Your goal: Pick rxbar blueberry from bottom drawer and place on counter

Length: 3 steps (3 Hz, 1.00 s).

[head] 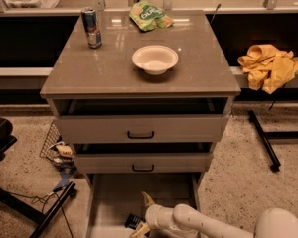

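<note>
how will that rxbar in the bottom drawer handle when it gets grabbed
The rxbar blueberry looks small and flat, so it is probably light and fairly stiff. On the smooth bottom drawer floor, it may slide rather than roll. The gripper is beside it, fingers open.

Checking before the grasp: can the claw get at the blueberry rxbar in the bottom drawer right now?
Probably yes. The claw sits open inside the pulled-out bottom drawer, right beside the rxbar blueberry, and nothing visible lies between them.
</note>
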### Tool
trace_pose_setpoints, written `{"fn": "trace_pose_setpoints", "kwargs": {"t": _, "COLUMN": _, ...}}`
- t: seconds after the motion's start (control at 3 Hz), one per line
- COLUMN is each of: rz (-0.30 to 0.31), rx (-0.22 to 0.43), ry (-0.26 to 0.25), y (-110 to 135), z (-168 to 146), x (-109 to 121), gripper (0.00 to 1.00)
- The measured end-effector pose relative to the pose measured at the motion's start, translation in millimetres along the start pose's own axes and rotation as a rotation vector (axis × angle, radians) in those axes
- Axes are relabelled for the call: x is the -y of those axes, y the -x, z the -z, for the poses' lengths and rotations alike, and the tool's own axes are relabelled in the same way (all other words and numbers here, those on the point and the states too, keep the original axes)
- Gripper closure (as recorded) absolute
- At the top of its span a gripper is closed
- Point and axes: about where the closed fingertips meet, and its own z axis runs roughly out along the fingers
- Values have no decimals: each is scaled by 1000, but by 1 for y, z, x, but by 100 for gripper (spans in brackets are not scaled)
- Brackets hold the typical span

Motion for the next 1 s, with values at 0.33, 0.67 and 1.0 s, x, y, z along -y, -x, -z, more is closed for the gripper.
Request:
{"fn": "trace_pose_setpoints", "kwargs": {"t": 0.33, "rz": 12, "rx": -64, "ry": 17, "y": -17, "z": -10, "x": -13, "gripper": 0}}
{"fn": "trace_pose_setpoints", "kwargs": {"t": 0.67, "rz": 34, "rx": -161, "ry": 25, "y": -36, "z": -16, "x": -17, "gripper": 0}}
{"fn": "trace_pose_setpoints", "kwargs": {"t": 1.0, "rz": 54, "rx": -246, "ry": 31, "y": -51, "z": -24, "x": -19, "gripper": 0}}
